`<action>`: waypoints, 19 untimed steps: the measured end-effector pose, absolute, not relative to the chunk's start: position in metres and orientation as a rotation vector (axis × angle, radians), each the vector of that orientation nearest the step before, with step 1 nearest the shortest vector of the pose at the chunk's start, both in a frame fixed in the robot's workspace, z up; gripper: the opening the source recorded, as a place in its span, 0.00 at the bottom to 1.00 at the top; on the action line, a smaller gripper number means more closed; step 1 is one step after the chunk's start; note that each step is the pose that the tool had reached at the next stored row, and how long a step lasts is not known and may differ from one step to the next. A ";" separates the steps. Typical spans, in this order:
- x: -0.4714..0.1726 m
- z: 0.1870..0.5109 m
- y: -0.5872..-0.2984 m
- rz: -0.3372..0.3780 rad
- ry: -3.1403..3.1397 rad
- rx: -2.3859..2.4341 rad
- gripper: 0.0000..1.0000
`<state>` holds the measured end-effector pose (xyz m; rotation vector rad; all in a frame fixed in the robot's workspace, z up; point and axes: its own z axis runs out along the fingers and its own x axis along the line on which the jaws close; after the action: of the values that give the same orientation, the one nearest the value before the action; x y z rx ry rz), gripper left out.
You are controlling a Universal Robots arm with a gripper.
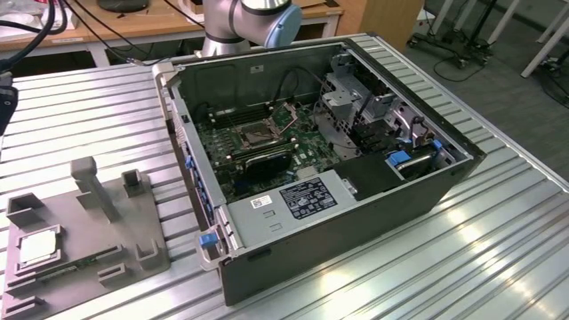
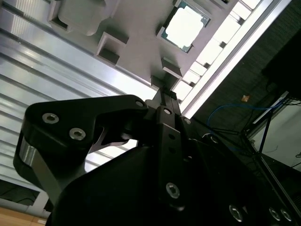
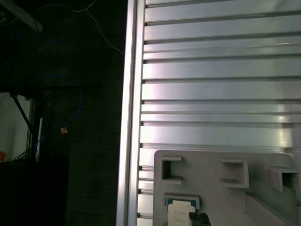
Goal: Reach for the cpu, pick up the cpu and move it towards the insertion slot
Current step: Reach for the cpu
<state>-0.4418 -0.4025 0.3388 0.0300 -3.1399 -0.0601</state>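
The cpu [image 1: 37, 248] lies flat in a pocket of the grey holder [image 1: 98, 227], on the table at the exterior view's left. Its silvery top is bright in both wrist views [image 2: 186, 28] [image 3: 181, 213]. My gripper [image 2: 162, 94] is black and hangs above the grey holder, apart from the cpu and holding nothing. Its dark tip [image 3: 200, 218] shows beside the cpu in the first wrist view. The insertion slot [image 1: 253, 137] is a square socket with a metal frame on the green motherboard [image 1: 266, 160], inside the open computer case.
The open computer case [image 1: 356, 220] stands in the middle of the slatted aluminium table [image 1: 480, 253]. The grey holder has raised posts [image 1: 93, 187] and several pockets. The table's edge [image 3: 131, 117] runs close to the holder. A wooden desk with cables [image 1: 133, 27] stands behind.
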 end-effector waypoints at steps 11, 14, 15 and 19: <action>-0.450 0.335 -0.403 -0.060 -3.140 0.030 0.11; -0.451 0.334 -0.403 -0.060 -3.140 0.030 0.11; -0.451 0.334 -0.403 -0.060 -3.140 0.030 0.11; -0.453 0.333 -0.404 -0.060 -3.140 0.030 0.11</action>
<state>-0.4529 -0.4036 0.3332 0.0301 -3.1398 -0.0600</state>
